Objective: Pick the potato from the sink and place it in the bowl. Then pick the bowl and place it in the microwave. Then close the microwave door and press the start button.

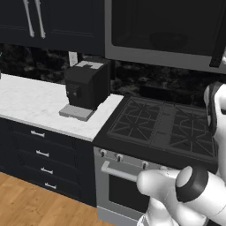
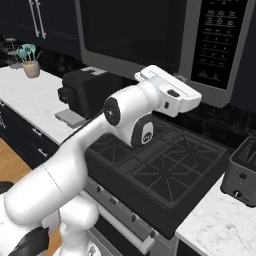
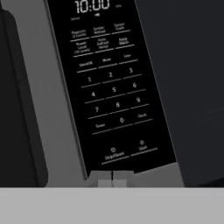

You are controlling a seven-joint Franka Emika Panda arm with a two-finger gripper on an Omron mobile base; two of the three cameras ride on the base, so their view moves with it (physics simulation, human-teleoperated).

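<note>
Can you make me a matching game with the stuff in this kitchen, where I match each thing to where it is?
Things:
1. coffee machine
2. toaster
3. microwave door
4. gripper

Places or states:
A. shut, above the stove
B. on the counter left of the stove
C. shut, pointing at the microwave's keypad
D. on the counter right of the stove

Pairs: 1-B, 2-D, 3-A, 4-C

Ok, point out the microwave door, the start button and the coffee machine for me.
microwave door (image 2: 131, 35), right base view, on its dark glass window.
start button (image 3: 142, 146), hand view, on its label at the keypad's bottom row.
coffee machine (image 1: 87, 84), left base view, on its black front.
</note>
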